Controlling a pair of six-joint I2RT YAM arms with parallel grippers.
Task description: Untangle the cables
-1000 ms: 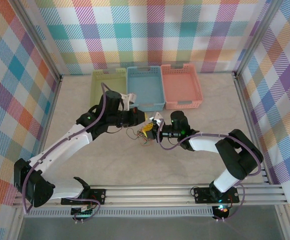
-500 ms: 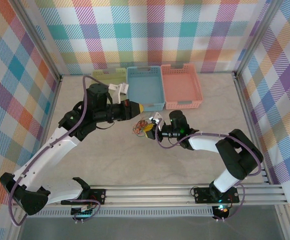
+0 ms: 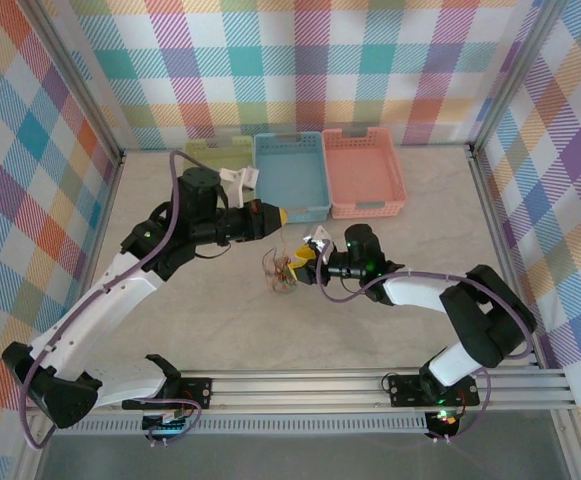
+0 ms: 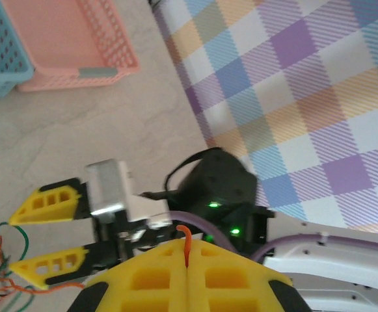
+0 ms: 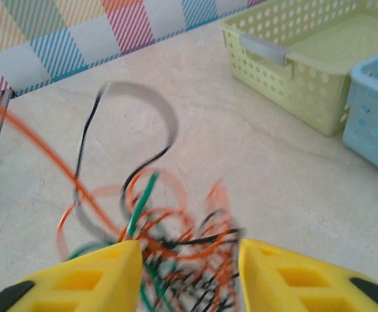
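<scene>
Partway apart, right tool [image 5: 189, 252] around cables [image 5: 174, 240]

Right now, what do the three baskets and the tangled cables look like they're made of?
The green basket, blue basket and pink basket look like moulded plastic, matte, with regular perforated walls. The cables look like thin wire in coloured, probably plastic insulation, orange, green and black; they hold springy loops.
</scene>
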